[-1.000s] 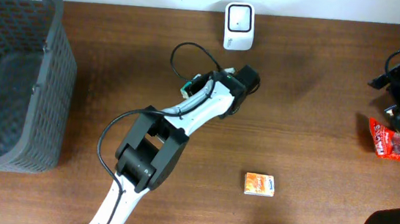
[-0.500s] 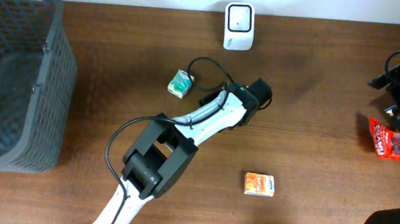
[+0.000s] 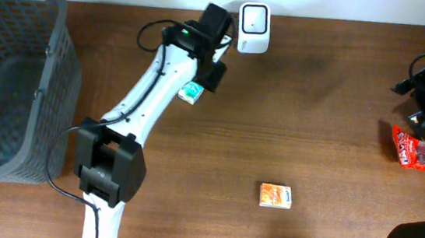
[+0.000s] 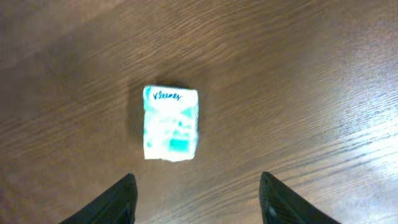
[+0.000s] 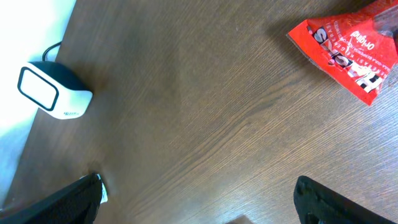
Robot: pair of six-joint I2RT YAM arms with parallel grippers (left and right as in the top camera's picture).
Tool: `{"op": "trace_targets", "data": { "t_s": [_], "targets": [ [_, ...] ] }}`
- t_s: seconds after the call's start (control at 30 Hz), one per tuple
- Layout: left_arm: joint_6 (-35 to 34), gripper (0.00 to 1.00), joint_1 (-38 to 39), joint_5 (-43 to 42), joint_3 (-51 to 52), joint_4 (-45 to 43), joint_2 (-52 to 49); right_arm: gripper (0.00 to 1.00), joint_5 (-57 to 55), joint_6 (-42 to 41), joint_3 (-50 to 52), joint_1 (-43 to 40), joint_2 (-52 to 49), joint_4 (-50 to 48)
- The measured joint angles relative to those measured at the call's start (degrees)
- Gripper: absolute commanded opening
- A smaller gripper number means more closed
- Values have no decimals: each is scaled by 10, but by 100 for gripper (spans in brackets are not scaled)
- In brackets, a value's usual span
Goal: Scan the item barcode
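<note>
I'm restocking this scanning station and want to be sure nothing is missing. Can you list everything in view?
Brown wooden table: one, brown, under everything.
Dark grey plastic mesh basket: one, dark grey, left end of the table.
White barcode scanner: one, white with a black-outlined white face, far edge, centre.
Teal-and-white Kleenex tissue pack: one, lying flat near the scanner.
Small orange box: one, orange, near side, right of centre.
Red snack bag: one, red, right end.
Left gripper: one, black fingers, open and empty, above the tissue pack.
Right gripper: one, black fingers, open and empty, by the red bag.
</note>
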State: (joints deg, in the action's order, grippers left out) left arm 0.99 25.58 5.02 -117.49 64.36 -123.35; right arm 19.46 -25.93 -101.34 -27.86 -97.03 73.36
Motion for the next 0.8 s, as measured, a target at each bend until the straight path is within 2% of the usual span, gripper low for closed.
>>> {"op": "trace_targets", "data": {
  "t_s": [0.2,0.43,0.63,0.8],
  "targets": [
    [0,66,-6,-18,0,12,0,98,0,0,0,0,0,0],
    [-2,65,-11,-18,0,8,0,98,0,0,0,0,0,0],
    [-70,69,-65,-18,0,-14,0,98,0,0,0,0,0,0],
    [-89,74,-75,-19,0,-33,0,98,0,0,0,0,0,0]
  ]
}}
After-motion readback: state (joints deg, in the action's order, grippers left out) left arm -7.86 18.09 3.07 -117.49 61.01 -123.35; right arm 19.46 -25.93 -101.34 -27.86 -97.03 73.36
